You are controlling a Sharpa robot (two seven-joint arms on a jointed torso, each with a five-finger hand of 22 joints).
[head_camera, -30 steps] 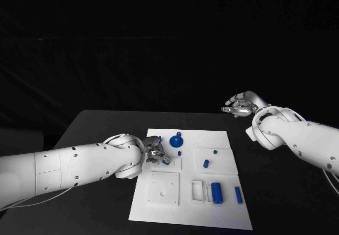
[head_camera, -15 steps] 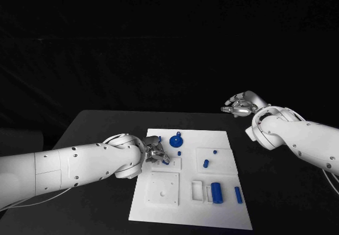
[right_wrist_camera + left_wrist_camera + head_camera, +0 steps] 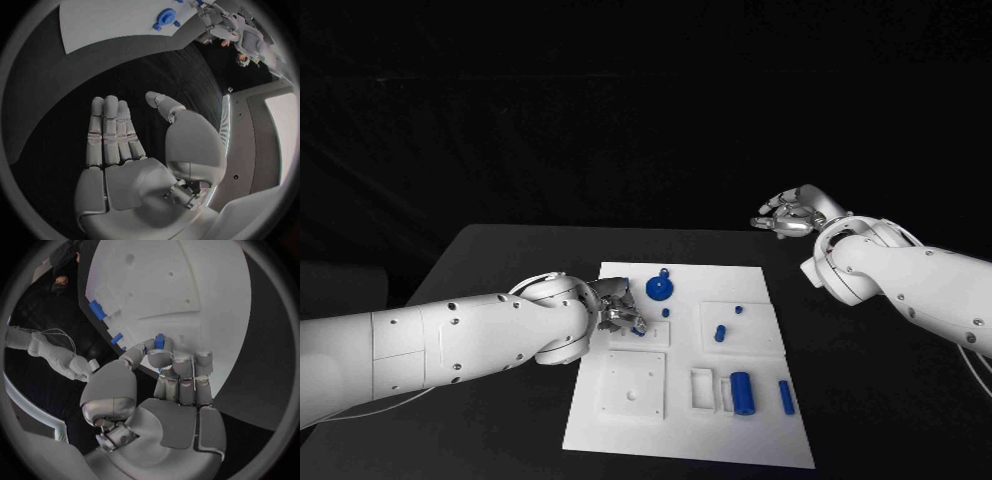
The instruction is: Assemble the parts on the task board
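Left hand (image 3: pixel 164 390) unmoved, blue part (image 3: pixel 159 342) between fingers (image 3: pixel 161 358).

You've got white rounded arm shells with dark screw dots, thin white cables, silver segmented left hand (image 3: pixel 178 390) and right hand (image 3: pixel 134 165).

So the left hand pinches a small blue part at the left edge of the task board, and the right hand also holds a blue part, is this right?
Not quite. The left hand does pinch a small blue part at the task board's left edge, but the right hand holds nothing: the right wrist view shows its fingers apart and bare, off the board over the black table.
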